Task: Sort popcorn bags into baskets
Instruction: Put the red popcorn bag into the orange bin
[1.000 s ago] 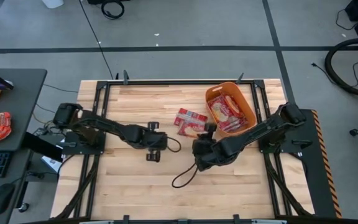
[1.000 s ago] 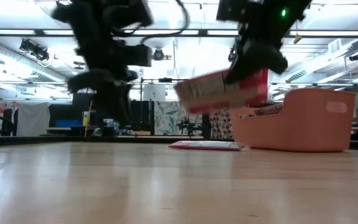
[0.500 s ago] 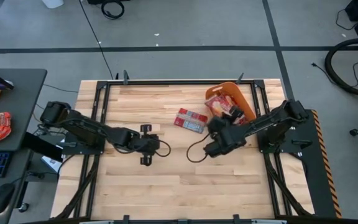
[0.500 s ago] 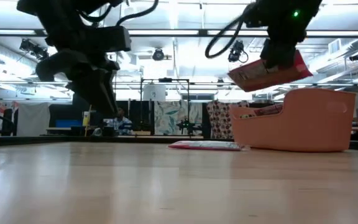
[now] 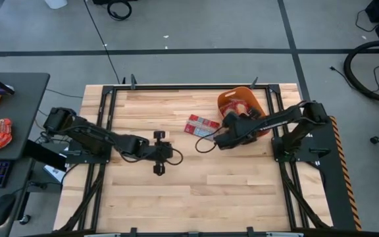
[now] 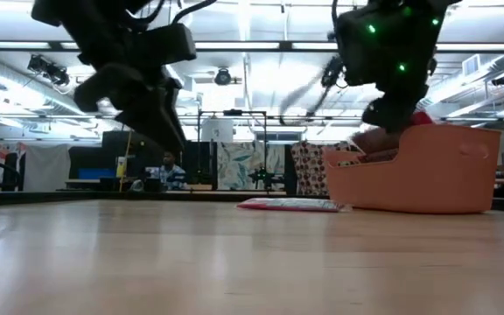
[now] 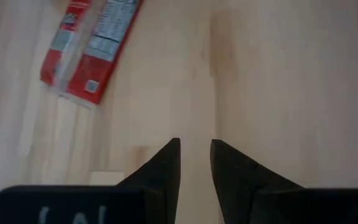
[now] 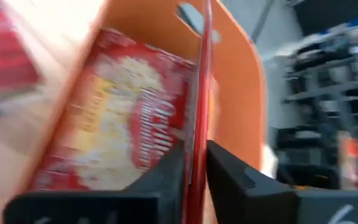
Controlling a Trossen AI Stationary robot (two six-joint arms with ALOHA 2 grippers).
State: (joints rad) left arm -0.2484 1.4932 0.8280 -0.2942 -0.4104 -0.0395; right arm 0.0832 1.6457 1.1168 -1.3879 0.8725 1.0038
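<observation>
Popcorn bag [image 8: 199, 93], held edge-on in the right gripper's [image 8: 194, 163] jaws, over the orange basket [image 5: 263, 112]. I judge it may catch the rim if released tilted. Another bag [image 5: 201, 126] lies on the tabletop [image 5: 242, 184] beside the basket; the left gripper's [image 7: 195, 155] jaws, slightly parted, grasp nothing.

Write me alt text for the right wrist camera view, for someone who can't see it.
The right gripper pinches a red popcorn bag edge-on between its two dark fingers, holding it over the orange basket. Another popcorn bag lies flat inside the basket. Blurred room shelving shows beyond the basket.
</observation>
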